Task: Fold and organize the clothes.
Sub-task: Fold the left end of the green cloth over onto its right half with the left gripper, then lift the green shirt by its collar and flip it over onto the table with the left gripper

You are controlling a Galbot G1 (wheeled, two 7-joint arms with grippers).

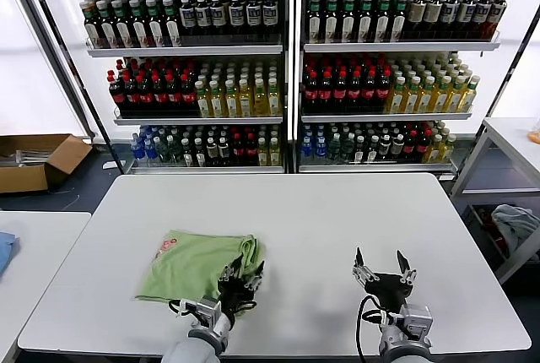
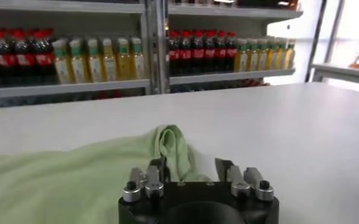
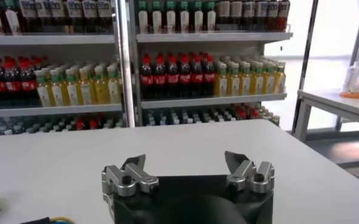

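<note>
The clothes are one light green shirt (image 1: 198,263), lying folded on the white table (image 1: 337,211) at its front left, with a small reddish print (image 1: 166,248) facing up. My left gripper (image 1: 240,277) sits at the shirt's right front corner. In the left wrist view the shirt (image 2: 75,176) spreads to one side, and a bunched fold (image 2: 173,149) rises just ahead of the left gripper (image 2: 191,169). Its jaws stand apart, open, and are not pinching the cloth. My right gripper (image 1: 382,263) hovers over bare table at the front right, open and empty, as the right wrist view (image 3: 185,161) also shows.
Tall shelves of bottles (image 1: 287,59) stand behind the table. A cardboard box (image 1: 34,160) lies on the floor at the left. A side table with a blue cloth (image 1: 4,253) is at the left edge. A grey-blue garment (image 1: 515,224) lies in a bin at the right.
</note>
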